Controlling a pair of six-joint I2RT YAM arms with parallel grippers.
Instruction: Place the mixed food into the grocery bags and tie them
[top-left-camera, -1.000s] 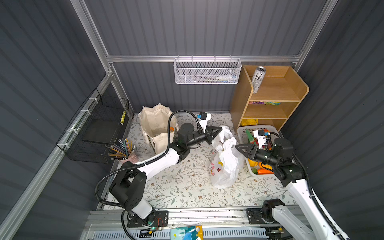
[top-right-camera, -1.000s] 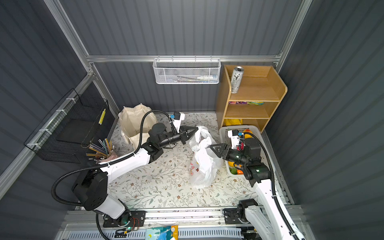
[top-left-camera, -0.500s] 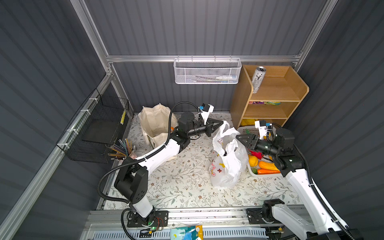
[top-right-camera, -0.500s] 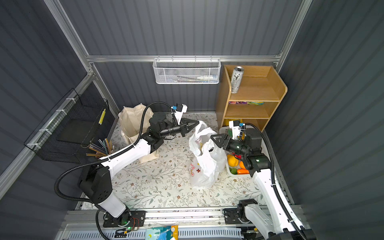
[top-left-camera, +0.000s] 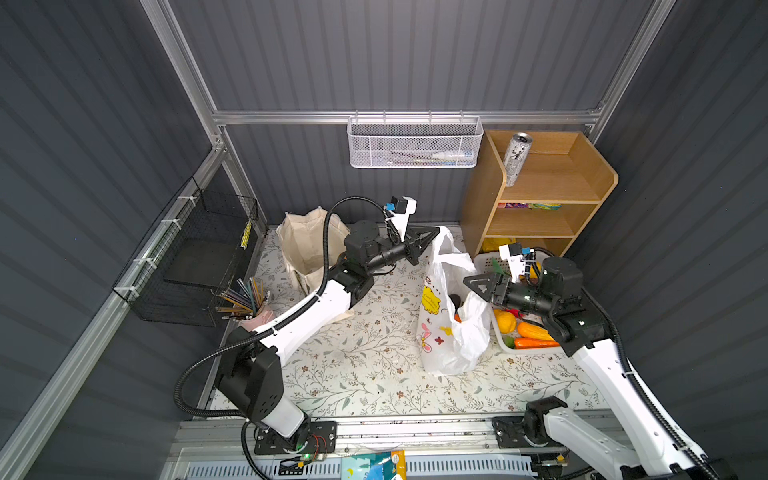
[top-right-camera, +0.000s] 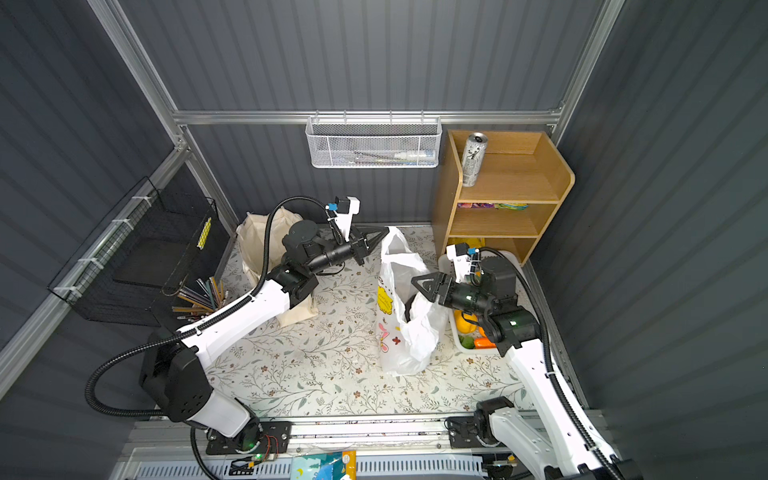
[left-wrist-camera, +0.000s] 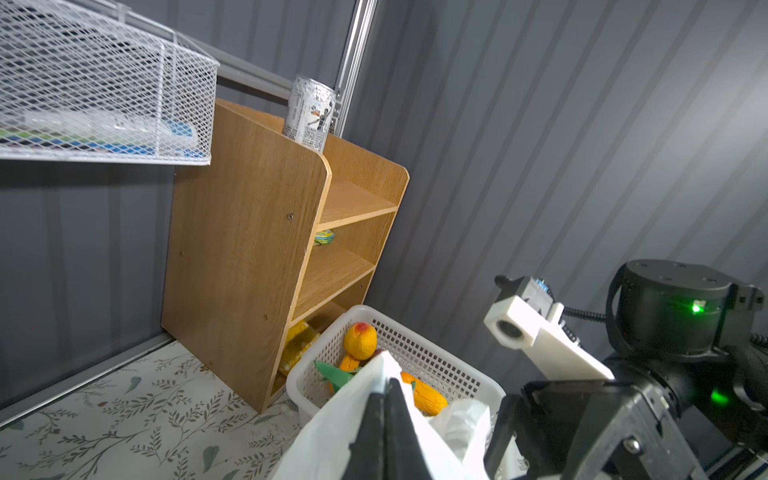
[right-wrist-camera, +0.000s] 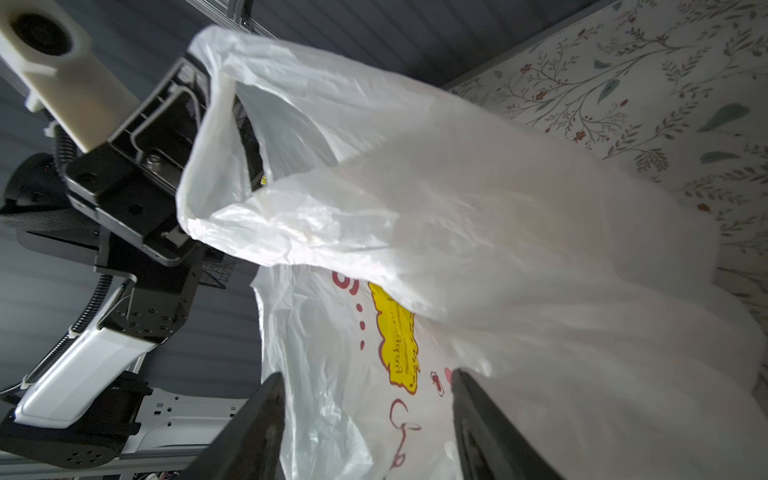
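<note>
Left arm is stretched long from the front rail toward the back wall, wrist about level. The left tool is pinched tight on the top handle of the white plastic bag, while the bag's bottom sits mid-counter between the canvas tote and the white basket.

Right arm is bent at the elbow and reaches in over the basket, which has toy fruit in it. The right tool has its fingers spread, nothing in it, right at the bag's open side; can't tell if it touches plastic.

It's cramped on the right, with the wooden shelf and basket just beside. There's open counter in front of the bag.
</note>
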